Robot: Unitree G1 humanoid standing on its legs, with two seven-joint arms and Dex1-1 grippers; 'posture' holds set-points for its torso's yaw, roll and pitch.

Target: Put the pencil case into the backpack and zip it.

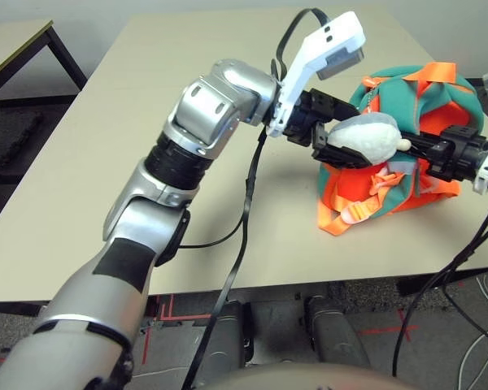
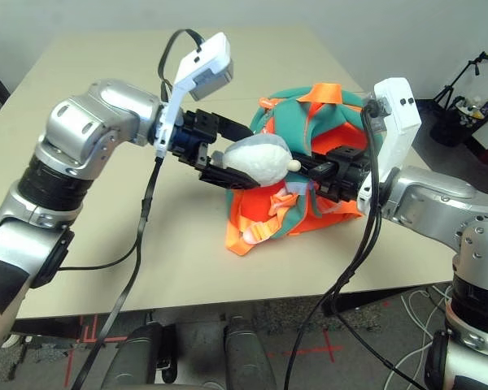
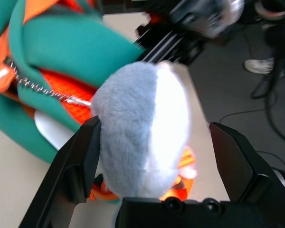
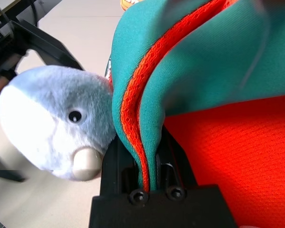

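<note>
The teal and orange backpack stands on the right part of the table. Its grey-white plush toy hangs at its front. My left gripper is open, its fingers on either side of the plush; one finger touches it and the other stands apart. From the right, my right gripper is shut on the backpack's teal flap with the orange edge. The zipper lies open. A pale flat surface shows under the flap; I cannot tell if it is the pencil case.
The beige table has bare room to the left of and behind the backpack. Black cables hang from my left wrist across the table's front edge. A second table stands at the far left.
</note>
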